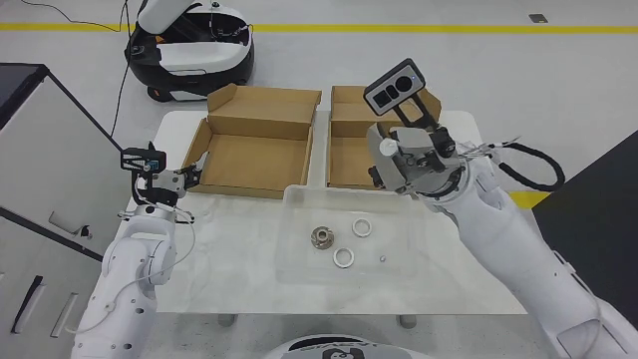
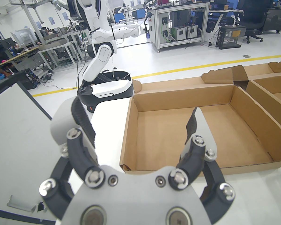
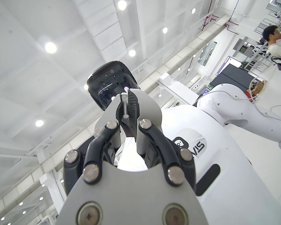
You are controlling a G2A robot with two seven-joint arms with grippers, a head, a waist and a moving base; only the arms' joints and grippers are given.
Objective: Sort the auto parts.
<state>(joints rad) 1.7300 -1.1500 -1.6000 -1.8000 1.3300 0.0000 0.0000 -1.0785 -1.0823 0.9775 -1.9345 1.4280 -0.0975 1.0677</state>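
In the top view, the right gripper (image 1: 391, 152) is raised over the near part of the right cardboard box (image 1: 344, 160) and turned upward. Nearer, the clear tray (image 1: 399, 221) holds a metal hub (image 1: 321, 236) and, right of it, a white ring (image 1: 363, 226). The left gripper (image 1: 187, 177) sits just beside the left box's (image 1: 254, 155) near left corner. In the left wrist view, the left gripper (image 2: 135, 108) has its fingers spread wide with nothing between them, and the left box (image 2: 236, 122) lies just beyond. In the right wrist view, the right gripper (image 3: 127, 94) is clamped on a small threaded bolt (image 3: 124, 105) lying lengthwise between the pads near the tips. The step looks like carrying this bolt to a box. Keep the clamp firm, turn the wrist down over that box, and lower close to its floor before letting go, since so thin a part could slip or roll.
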